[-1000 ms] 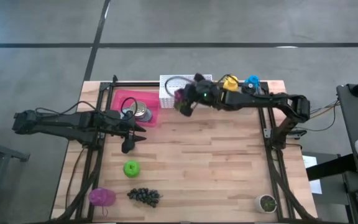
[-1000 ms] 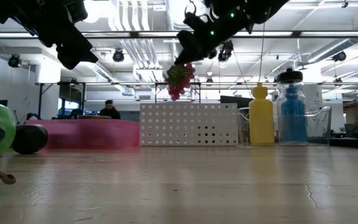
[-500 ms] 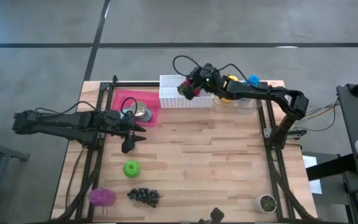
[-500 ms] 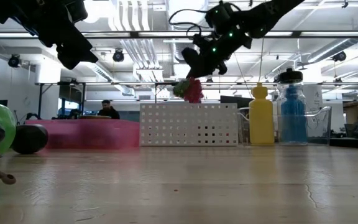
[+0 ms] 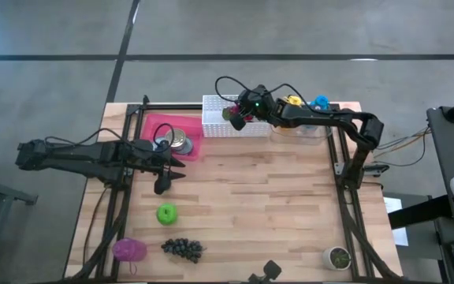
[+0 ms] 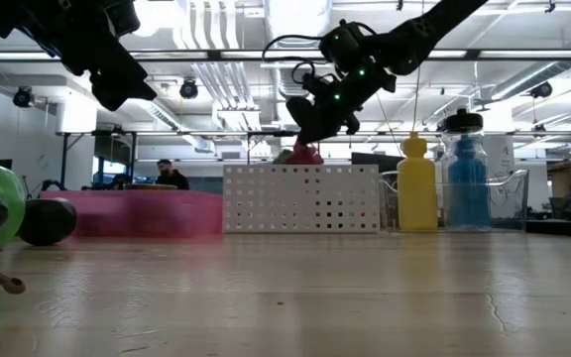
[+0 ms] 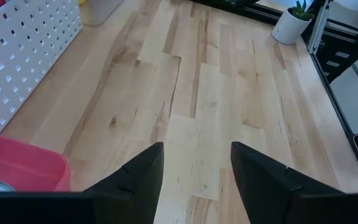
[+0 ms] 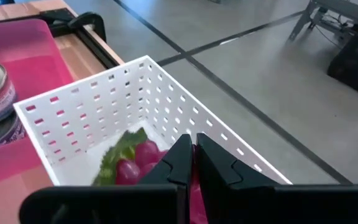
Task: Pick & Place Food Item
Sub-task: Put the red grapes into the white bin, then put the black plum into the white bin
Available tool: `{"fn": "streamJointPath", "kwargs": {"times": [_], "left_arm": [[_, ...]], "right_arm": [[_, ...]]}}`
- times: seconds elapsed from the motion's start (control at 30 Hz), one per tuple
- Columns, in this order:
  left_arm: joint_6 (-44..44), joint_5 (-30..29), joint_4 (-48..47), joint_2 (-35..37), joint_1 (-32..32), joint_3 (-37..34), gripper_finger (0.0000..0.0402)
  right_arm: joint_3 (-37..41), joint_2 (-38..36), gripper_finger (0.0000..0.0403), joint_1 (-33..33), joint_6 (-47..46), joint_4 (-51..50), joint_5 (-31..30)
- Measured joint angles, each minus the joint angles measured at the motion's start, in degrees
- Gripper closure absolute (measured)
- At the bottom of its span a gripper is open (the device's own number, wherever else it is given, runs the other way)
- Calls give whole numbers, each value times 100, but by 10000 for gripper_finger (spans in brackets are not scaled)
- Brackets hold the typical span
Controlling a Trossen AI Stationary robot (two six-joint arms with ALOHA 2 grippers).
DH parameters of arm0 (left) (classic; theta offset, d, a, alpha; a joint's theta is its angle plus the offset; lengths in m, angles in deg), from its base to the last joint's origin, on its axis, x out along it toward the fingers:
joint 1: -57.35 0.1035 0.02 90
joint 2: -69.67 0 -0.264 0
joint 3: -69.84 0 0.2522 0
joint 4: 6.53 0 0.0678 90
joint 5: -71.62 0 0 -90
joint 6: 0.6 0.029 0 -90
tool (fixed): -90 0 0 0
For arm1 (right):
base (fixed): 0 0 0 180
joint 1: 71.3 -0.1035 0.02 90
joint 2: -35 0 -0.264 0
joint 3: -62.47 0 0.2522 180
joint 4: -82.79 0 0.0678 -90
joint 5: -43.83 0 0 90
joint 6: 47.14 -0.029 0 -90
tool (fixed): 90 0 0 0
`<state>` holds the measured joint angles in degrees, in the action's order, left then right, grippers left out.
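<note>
Right arm has swung back over the white perforated bin (image 5: 228,117) since a second ago; red grapes now sit lower, at the bin's rim. Wooden table (image 5: 274,205) under both arms. Pink tray (image 5: 158,126) with a can (image 5: 180,140) lies beside the bin, just ahead of the left gripper (image 5: 173,168), which waits half open, holding nothing. Right gripper (image 5: 236,115) pinched shut over the bin; red grapes (image 8: 135,163) right below its fingertips, inside the bin, whether gripped cannot tell. Green apple (image 5: 166,213), dark grapes (image 5: 183,248) and purple item (image 5: 129,250) lie near the table's front, beyond the left gripper.
</note>
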<state>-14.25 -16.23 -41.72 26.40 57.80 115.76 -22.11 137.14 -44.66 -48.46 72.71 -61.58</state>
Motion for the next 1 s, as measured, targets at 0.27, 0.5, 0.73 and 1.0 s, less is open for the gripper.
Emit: {"fn": "streamJointPath", "kwargs": {"times": [0.27,0.5,0.73,1.0], "left_arm": [[19,0,0,0,0,0,209],[17,0,0,0,0,0,211],[17,0,0,0,0,0,206],[17,0,0,0,-2,0,214]], "right_arm": [[0,10,390,-1,-7,0,151],[0,10,390,-1,-20,0,178],[0,10,370,-3,-8,0,196],[0,10,291,-3,20,2,196]]}}
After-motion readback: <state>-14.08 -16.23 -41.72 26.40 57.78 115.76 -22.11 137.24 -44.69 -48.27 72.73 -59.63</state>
